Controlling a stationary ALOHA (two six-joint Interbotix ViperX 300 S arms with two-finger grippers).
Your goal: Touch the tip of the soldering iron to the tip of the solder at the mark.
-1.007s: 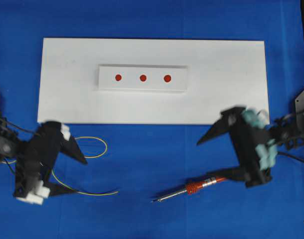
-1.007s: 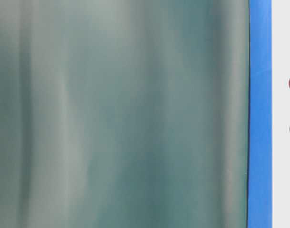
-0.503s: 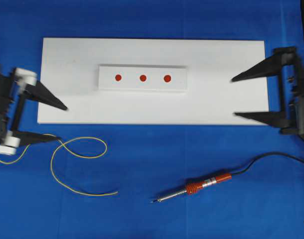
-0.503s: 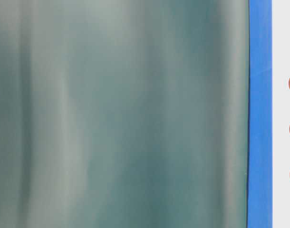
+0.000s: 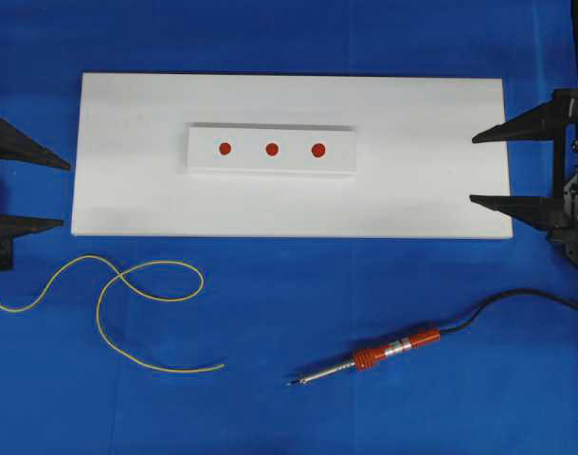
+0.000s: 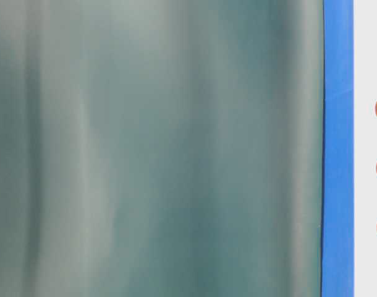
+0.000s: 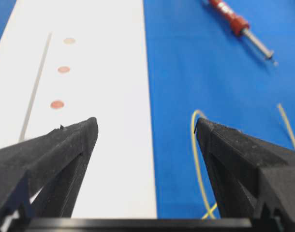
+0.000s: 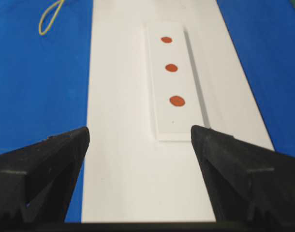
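Your left claw [image 5: 19, 194] and right claw [image 5: 516, 166] both gape wide and empty at the white board's [image 5: 412, 190] ends. The soldering iron [image 5: 365, 360] and yellow solder [image 5: 142, 299] lie well apart on the blue worktop [image 5: 289, 303]; the 3 red marks [image 5: 271, 149] sit untouched

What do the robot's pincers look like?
Both pincers are black. The left pincer and the right pincer each have two long fingers shaped like pointy triangles with rough, grainy surfaces. A small white part sits at the left one's top edge.
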